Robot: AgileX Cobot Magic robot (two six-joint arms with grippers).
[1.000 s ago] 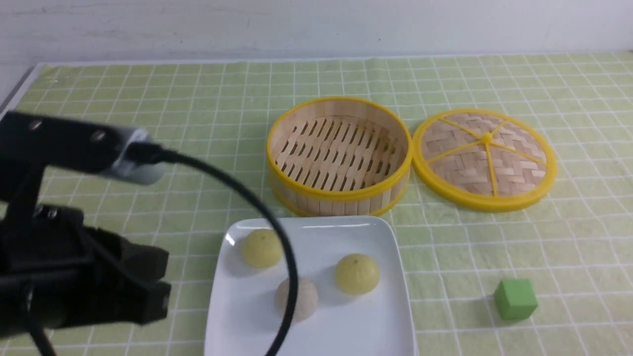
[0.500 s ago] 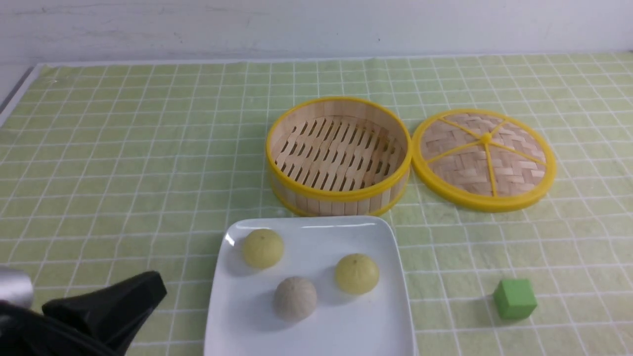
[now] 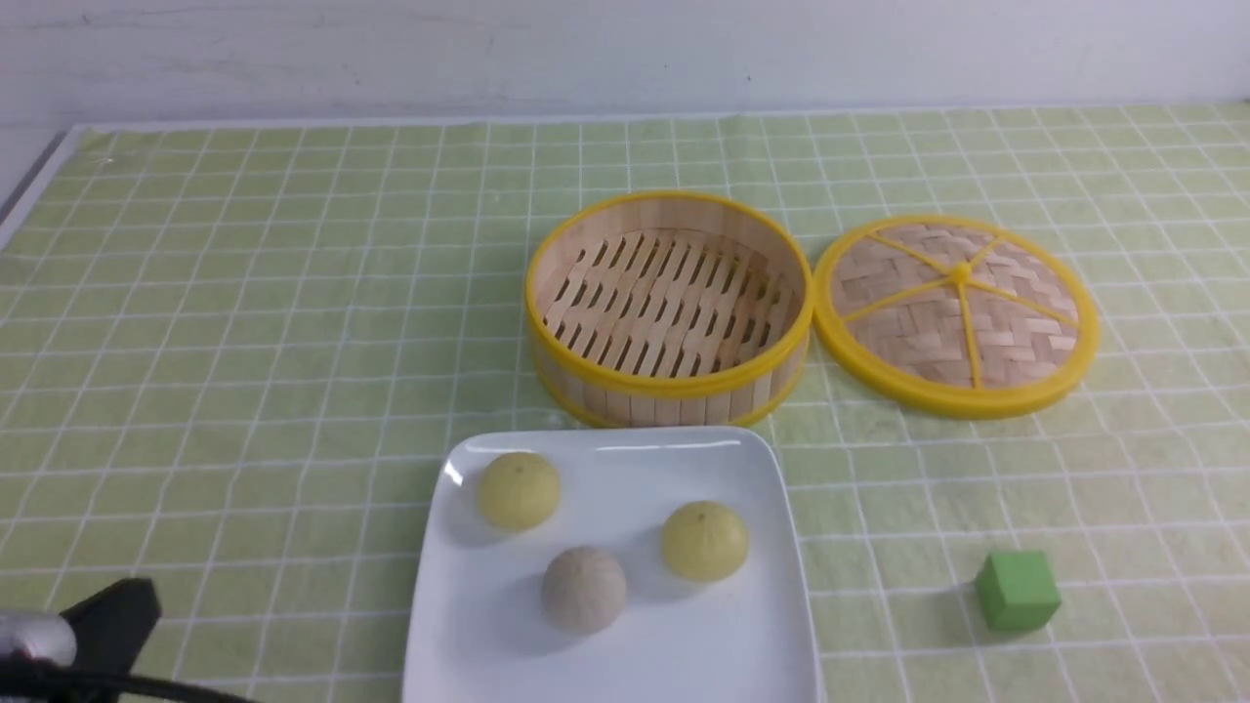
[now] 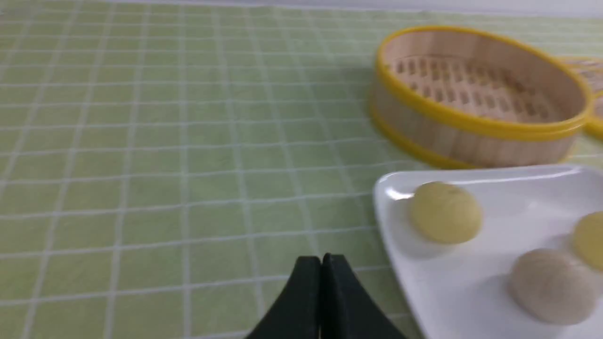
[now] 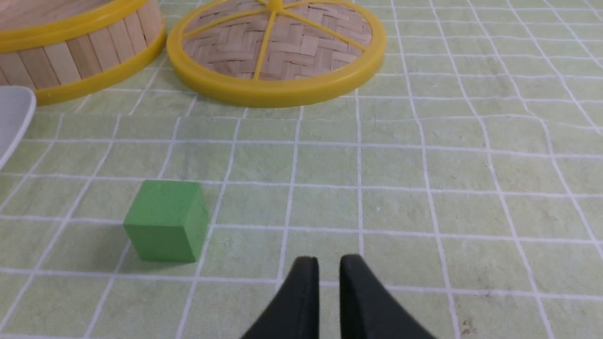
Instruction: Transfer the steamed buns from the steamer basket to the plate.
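Observation:
The white square plate lies at the front with three steamed buns on it: a pale yellow one, a greyish one and another yellow one. Behind it the steamer basket stands with nothing on its slatted floor. My left gripper is shut and holds nothing. It hangs well above the cloth, left of the plate, and only its black tip shows in the front view. My right gripper hovers over bare cloth, its jaws slightly apart and empty.
The flat woven lid lies right of the basket. A green cube sits on the cloth right of the plate, and in the right wrist view the cube is beside my right gripper. A green checked cloth covers the table.
My left arm has pulled back down towards the front left corner, almost leaving the front view. The buns, basket and lid have not moved.

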